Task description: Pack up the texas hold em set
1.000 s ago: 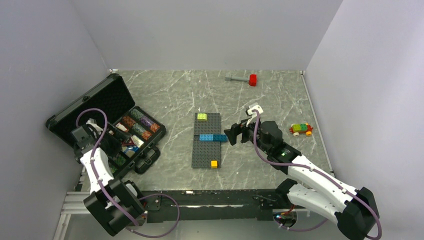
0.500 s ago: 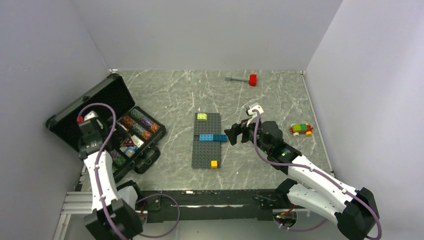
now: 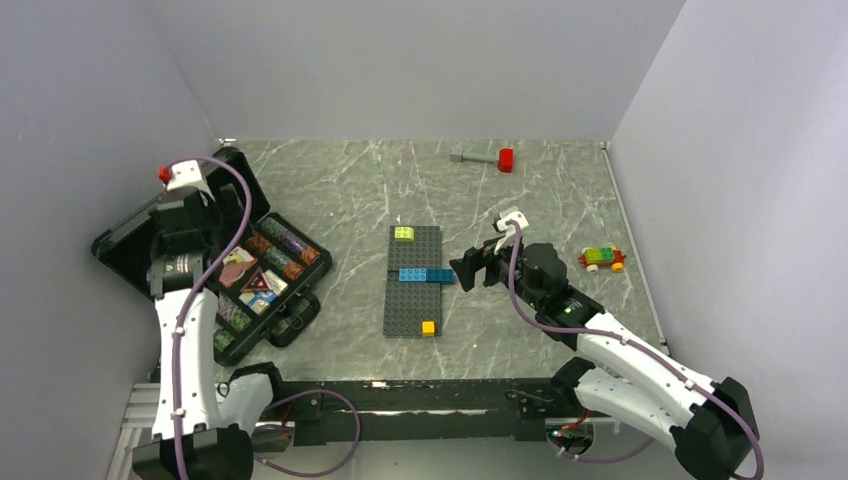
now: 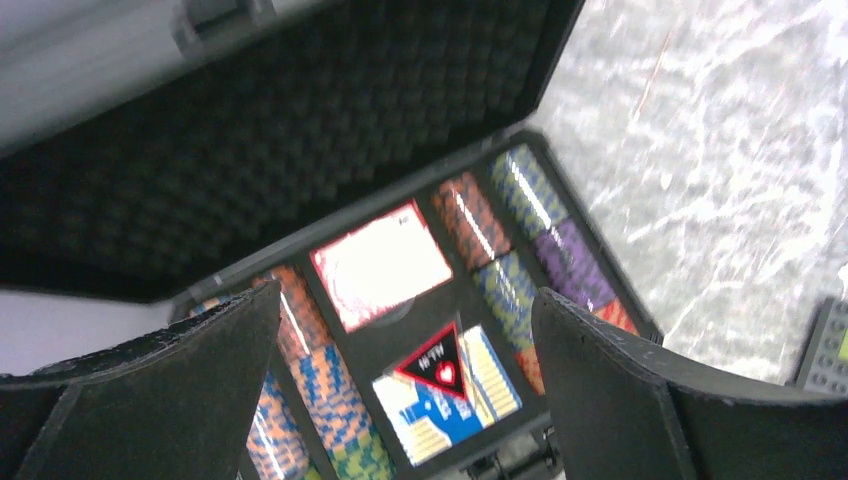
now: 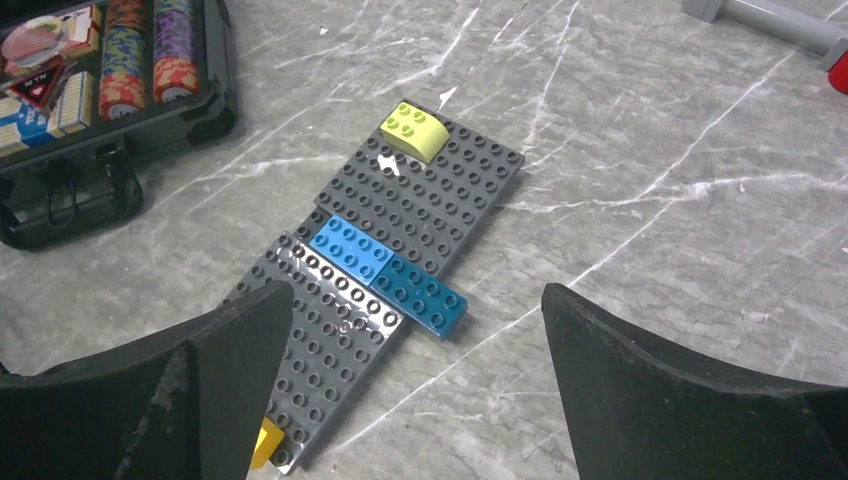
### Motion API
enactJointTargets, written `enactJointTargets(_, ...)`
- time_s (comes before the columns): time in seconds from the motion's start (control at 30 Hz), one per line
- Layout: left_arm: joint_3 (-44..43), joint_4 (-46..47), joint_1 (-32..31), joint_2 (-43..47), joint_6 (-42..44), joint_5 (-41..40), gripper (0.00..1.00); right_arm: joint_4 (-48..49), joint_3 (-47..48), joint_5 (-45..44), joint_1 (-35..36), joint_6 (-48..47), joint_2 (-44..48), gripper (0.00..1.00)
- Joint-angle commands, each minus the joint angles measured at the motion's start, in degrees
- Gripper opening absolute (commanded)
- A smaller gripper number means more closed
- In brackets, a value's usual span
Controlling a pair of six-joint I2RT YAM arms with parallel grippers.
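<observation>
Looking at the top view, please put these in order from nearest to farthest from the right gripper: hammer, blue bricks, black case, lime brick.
1. blue bricks, just left of the right gripper
2. lime brick, on the baseplate's far end
3. hammer, at the back
4. black case, far left

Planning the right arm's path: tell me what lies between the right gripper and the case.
The grey baseplate with its bricks lies between right gripper and case, seen in the top view.

The black case (image 4: 300,130) lies open. Inside it are a pink card pack (image 4: 381,263) and a red-triangle button (image 4: 432,365) on a blue-white pack (image 4: 445,410).
</observation>
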State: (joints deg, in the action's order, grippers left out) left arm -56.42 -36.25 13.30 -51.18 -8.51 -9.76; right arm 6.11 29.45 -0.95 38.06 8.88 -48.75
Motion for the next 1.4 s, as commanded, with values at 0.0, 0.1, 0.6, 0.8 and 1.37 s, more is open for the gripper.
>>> enactJointTargets(0.0,-9.76,3.34,-0.20,-2.90,6.18,-0.77,0.99,0.78,1.38,0.68,-0.27,-1.06,-0.68,1.00)
enactJointTargets(0.1,-15.65,3.58,0.60,-6.80,7.77,2.29,0.99,0.42,2.26,2.19,-0.27,-0.17,-1.30,1.00)
enactJointTargets(0.6,-31.70,5.20,20.08,-23.18,1.89,21.27,0.99,-1.74,1.93,3.88,-0.18,3.56,2.62,1.00)
enactJointTargets(0.8,-32.32,7.67,20.88,-27.81,1.52,23.46,0.99,-1.76,0.15,4.27,-0.14,4.72,4.64,1.00)
enactJointTargets(1.37,-23.24,11.61,20.59,-28.56,-3.30,27.97,0.99,-3.22,-0.14,4.75,-0.19,4.17,5.81,1.00)
